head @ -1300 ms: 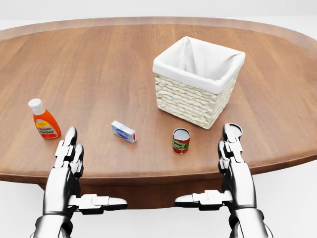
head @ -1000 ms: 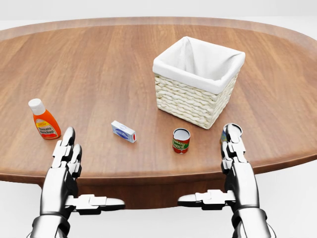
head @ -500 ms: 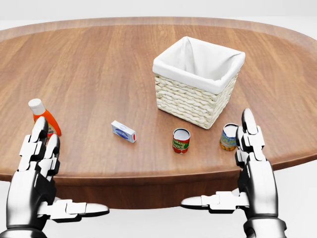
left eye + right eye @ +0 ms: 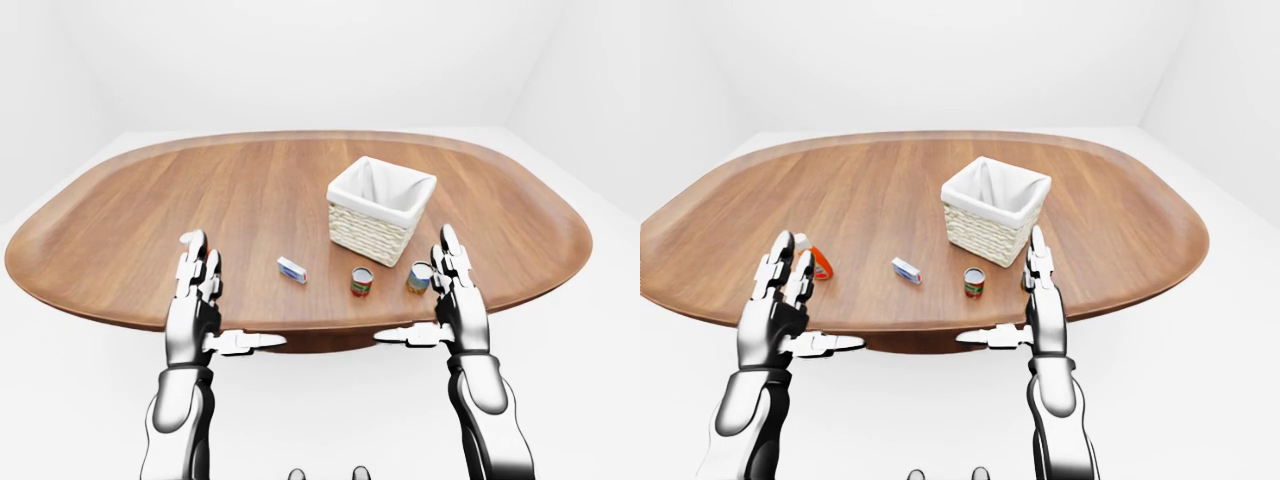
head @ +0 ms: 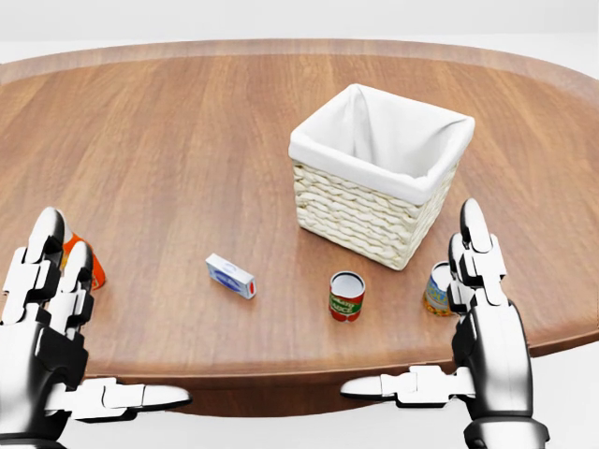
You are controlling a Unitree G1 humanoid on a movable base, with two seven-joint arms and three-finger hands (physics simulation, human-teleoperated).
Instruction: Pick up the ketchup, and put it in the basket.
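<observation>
Both arms have swung outward since the earlier frames: the left robot hand point(image 5: 47, 309) now stands at the lower left of the head view, covering most of the orange plastic ketchup bottle with the white cap point(image 4: 818, 262), and the right robot hand point(image 5: 482, 309) has moved right, uncovering a small yellow-labelled tin can point(image 5: 437, 288). The view itself has also shifted slightly, so the head has moved a little.

Both robot hands are released, fingers straight up and thumbs pointing inward, grasping nothing. The ketchup bottle stands upright near the lower left edge of the oval brown wooden surface point(image 4: 250, 190), just beyond the left fingertips in the right-eye view and well apart from the square woven wicker basket with a white cloth liner point(image 5: 379, 173), which sits right of centre. Between them lie a small white-and-blue box point(image 5: 229, 276) and a red-labelled tin can point(image 5: 346, 296).

The bottle looks light and fairly stiff, though a squeeze bottle probably gives under pressure, and its smooth plastic may be slippery. It is tall and narrow, so a sideways nudge could tip it. The wide labelled body looks the best place to close the fingers, rather than the thin neck.

The polished surface is otherwise bare. Around it is a plain white room with a pale floor and empty walls.
</observation>
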